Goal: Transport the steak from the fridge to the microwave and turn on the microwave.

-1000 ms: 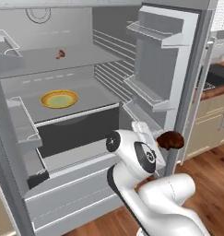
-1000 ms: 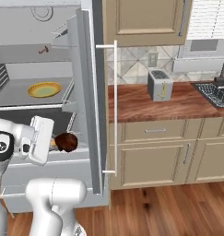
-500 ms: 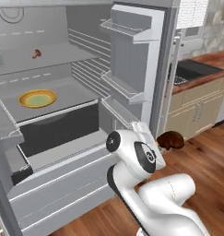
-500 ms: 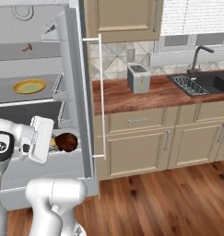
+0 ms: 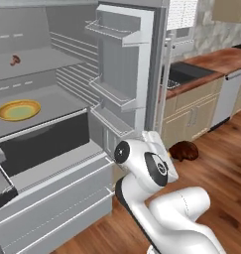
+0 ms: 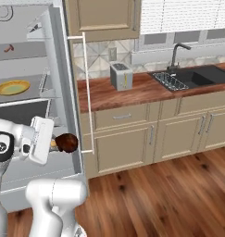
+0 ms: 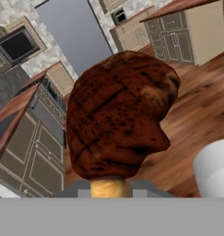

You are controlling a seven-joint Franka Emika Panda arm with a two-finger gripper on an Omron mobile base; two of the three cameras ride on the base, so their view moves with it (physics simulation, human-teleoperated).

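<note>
The steak (image 5: 185, 150), a dark brown lump with a tan edge, hangs in the air beside the open fridge door (image 5: 124, 74), and my gripper (image 6: 56, 143) is shut on it. From the right base view the steak (image 6: 66, 142) sticks out of the hand just in front of the fridge (image 6: 58, 69) side wall. In the hand view the steak (image 7: 118, 120) covers the middle and the fingertips show below it. A black-fronted box (image 7: 16, 44) among far upper cabinets looks like the microwave.
A yellow plate (image 5: 19, 109) and a small brown mushroom (image 5: 15, 60) lie on fridge shelves. The open door with its bins stands close on my left. A toaster (image 6: 121, 76) and a sink (image 6: 192, 76) sit on the wooden counter. Wood floor (image 6: 169, 194) stretches to the right.
The whole picture has slid left in both base views, so the base has moved; more counter and sink have come into sight. The steak stays held in the same place relative to the arm.
</note>
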